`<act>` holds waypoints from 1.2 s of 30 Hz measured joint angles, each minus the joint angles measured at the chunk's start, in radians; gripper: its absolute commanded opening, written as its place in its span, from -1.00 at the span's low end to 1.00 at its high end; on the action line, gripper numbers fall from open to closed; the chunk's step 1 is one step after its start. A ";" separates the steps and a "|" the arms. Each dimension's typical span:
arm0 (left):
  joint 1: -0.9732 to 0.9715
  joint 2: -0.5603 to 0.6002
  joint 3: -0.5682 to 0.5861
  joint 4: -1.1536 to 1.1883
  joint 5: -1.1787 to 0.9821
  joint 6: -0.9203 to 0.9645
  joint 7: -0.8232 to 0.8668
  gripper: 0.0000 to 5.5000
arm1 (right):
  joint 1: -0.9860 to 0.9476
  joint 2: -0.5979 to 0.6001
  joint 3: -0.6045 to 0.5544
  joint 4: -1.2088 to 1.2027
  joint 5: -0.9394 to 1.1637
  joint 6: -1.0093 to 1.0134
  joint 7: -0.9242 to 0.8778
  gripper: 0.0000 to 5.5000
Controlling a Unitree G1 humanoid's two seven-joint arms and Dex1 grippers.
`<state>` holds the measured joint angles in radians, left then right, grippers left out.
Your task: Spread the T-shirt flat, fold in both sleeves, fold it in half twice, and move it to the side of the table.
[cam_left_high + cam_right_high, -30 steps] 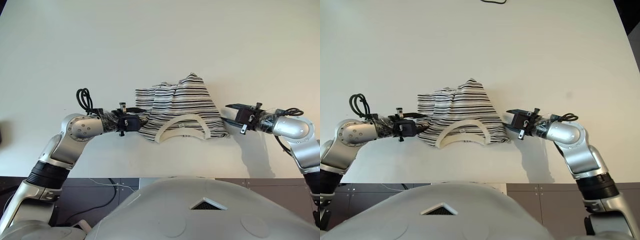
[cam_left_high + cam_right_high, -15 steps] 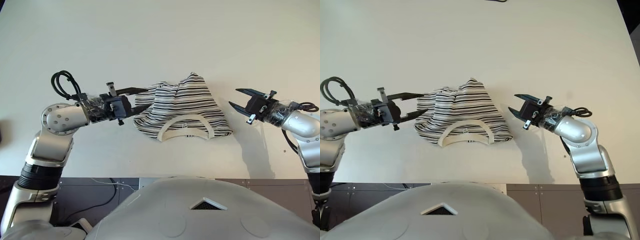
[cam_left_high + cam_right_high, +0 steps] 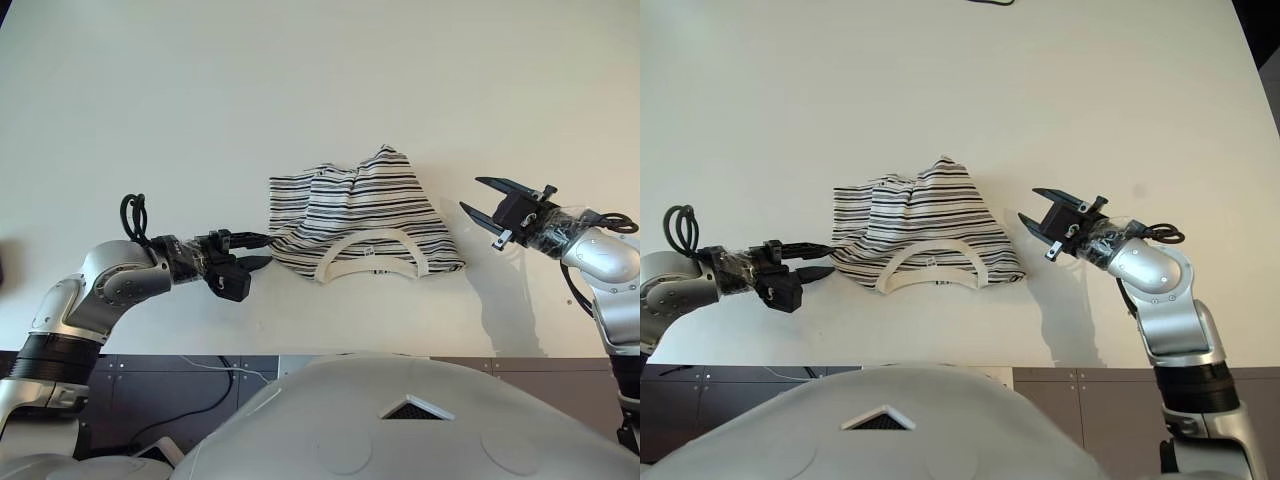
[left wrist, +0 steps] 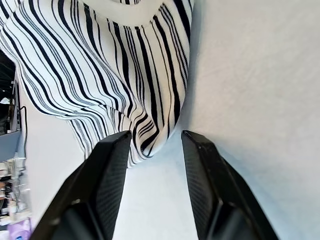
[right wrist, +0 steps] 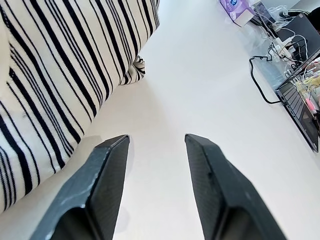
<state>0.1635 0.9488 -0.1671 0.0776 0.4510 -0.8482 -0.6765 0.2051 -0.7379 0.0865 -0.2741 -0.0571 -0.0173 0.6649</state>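
White table [image 3: 300, 80] with crumpled striped T-shirt [image 3: 365, 215] between left claw [image 3: 268, 249] and right claw [image 3: 470, 193], both agape and empty.

light: bright, even | source: perhaps overhead | table [image 3: 320, 80]: faint glare | wrist-view edges: stretched

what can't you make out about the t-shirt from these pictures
- T-shirt sleeves: eye views, buried in the bunched folds.
- Far hem: eye views, hidden behind the raised hump of cloth.
- Most of the shirt: both wrist views, cut off by the picture edges.
- Whether the left end effector touches the cloth: left wrist view, a fingertip covers the fold's edge.
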 measured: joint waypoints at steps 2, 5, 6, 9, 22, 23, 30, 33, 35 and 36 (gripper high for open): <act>-0.018 -0.003 -0.015 0.019 0.028 -0.021 0.042 -0.32 | -0.007 0.008 0.003 -0.002 -0.001 0.003 0.000 -0.26; -0.035 -0.008 -0.038 0.036 0.032 -0.039 0.074 -0.32 | -0.014 0.016 0.004 -0.004 -0.004 0.003 0.000 -0.26; -0.042 -0.008 -0.051 0.040 0.029 -0.051 0.074 -0.38 | -0.014 0.017 0.004 -0.005 -0.007 0.003 0.000 -0.25; -0.052 -0.008 -0.078 0.056 0.023 -0.076 0.077 -0.54 | -0.014 0.019 0.004 -0.005 -0.016 0.003 -0.002 -0.25; -0.124 -0.015 -0.140 0.141 0.071 -0.096 0.155 -0.96 | 0.003 0.053 0.012 -0.060 -0.007 0.021 -0.003 -0.25; -0.111 -0.019 -0.137 0.130 0.029 -0.071 0.151 -0.96 | 0.017 0.056 -0.003 -0.081 0.038 0.042 0.009 -0.25; 0.012 -0.036 -0.089 -0.182 -0.666 0.407 -0.057 -0.96 | 0.379 -0.033 -0.147 -0.154 0.169 0.032 0.161 -0.25; -0.042 -0.034 -0.022 -0.269 -0.853 0.624 -0.098 -0.96 | 0.468 -0.043 -0.139 -0.167 0.147 -0.006 0.184 -0.25; -0.067 -0.034 0.007 -0.319 -0.933 0.742 -0.125 -0.96 | 0.474 -0.025 -0.112 -0.169 0.137 -0.007 0.162 -0.25; -0.075 -0.035 0.014 -0.331 -0.957 0.781 -0.134 -0.96 | 0.472 -0.007 -0.101 -0.174 0.137 -0.006 0.149 -0.25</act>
<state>0.0880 0.9142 -0.1527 -0.2529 -0.5059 -0.0670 -0.8109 0.6776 -0.7453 -0.0143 -0.4482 0.0803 -0.0230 0.8139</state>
